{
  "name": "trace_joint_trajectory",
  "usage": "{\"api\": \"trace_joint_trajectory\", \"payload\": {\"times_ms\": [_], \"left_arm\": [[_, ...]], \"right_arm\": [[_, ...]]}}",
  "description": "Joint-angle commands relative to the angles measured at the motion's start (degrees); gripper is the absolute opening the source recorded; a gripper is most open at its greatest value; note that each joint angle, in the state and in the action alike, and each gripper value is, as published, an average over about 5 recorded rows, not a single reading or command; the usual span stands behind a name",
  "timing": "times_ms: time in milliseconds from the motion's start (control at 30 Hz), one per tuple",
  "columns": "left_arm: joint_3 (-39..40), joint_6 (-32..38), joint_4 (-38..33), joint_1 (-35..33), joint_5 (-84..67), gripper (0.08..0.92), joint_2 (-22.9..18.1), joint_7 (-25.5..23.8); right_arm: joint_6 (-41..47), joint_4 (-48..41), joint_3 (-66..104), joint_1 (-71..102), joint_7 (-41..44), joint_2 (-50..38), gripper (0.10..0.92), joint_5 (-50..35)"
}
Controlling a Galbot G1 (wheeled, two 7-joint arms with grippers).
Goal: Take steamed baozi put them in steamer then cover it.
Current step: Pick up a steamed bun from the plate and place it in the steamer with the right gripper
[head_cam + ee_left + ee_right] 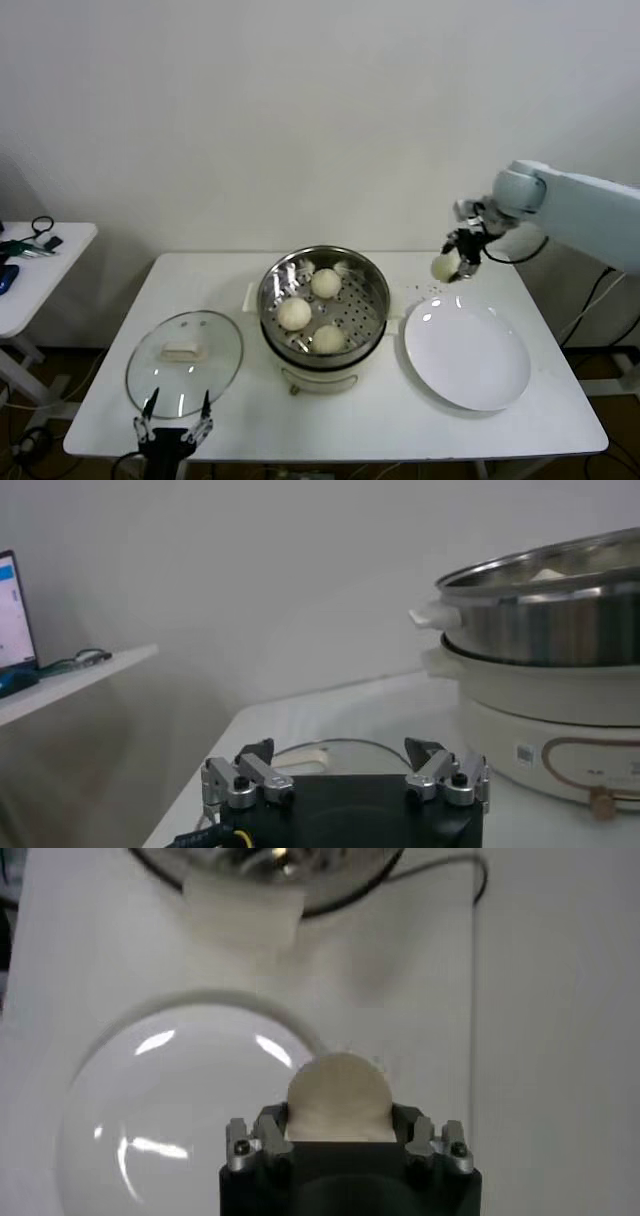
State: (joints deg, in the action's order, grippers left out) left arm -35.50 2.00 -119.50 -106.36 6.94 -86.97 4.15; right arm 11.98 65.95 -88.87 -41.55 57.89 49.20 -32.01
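The steamer (pixel 372 283) stands at the table's middle on its white pot base, and three baozi (pixel 294 314) lie on its perforated bottom. My right gripper (pixel 452 268) hangs above the table's far right, over the far edge of the white plate, shut on a fourth baozi (pixel 338 1095). The cover (pixel 184 362), a glass lid with a cream handle, lies flat on the table left of the steamer. My left gripper (pixel 173 420) waits open at the front edge, just before the cover (pixel 330 755), with nothing between its fingers. The steamer's side (pixel 560 620) rises beyond it.
An empty white plate (pixel 467 353) lies right of the steamer. A small side table (pixel 40 262) with cables stands off to the left. A white wall closes the back.
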Motion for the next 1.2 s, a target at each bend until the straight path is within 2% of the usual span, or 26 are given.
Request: {"api": "trace_joint_trajectory", "payload": {"times_ms": [33, 267, 767, 1200], "left_arm": [[0.74, 0.62, -0.12, -0.59, 0.48, 0.823, 0.29, -0.08], [1.83, 0.96, -0.06, -0.74, 0.56, 0.823, 0.54, -0.07], [1.34, 0.87, 0.84, -0.07, -0.31, 0.823, 1.22, -0.12], [0.82, 0.73, 1.44, 0.43, -1.0, 0.823, 1.53, -0.14]], "right_arm": [[3.52, 4.27, -10.18, -12.82, -4.9, 10.5, 0.676, -20.73], [5.73, 7.12, -13.67, -13.43, -8.34, 14.07, 0.672, -25.35], [7.31, 5.46, -14.83, -5.53, -10.64, 24.23, 0.67, -24.87], [7.7, 5.57, -16.35, -2.49, -10.37, 25.16, 0.67, -22.99]]}}
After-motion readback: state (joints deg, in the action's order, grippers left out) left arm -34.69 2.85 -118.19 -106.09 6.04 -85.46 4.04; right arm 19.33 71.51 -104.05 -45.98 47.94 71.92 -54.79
